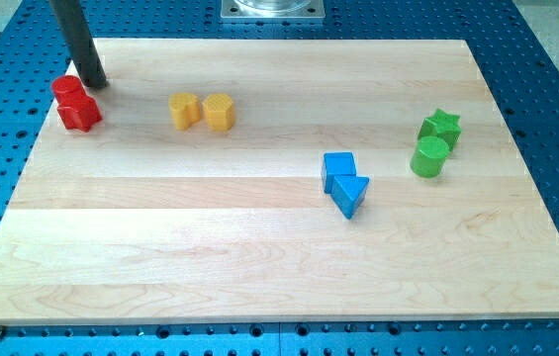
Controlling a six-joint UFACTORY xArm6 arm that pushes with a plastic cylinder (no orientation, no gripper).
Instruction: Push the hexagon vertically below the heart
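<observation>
The yellow hexagon (219,112) lies in the upper left part of the wooden board (259,257). The yellow heart (184,109) lies right beside it on its left, at about the same height in the view. My tip (94,83) rests on the board near the top left corner. It is well to the left of the heart and just above and right of two red blocks. The rod rises from the tip to the view's top edge.
Two red blocks, an upper one (66,90) and a lower one (79,113), touch each other at the left edge. A blue cube (338,166) and a blue triangle (351,194) sit right of centre. A green star (441,126) and a green cylinder (429,156) sit at the right.
</observation>
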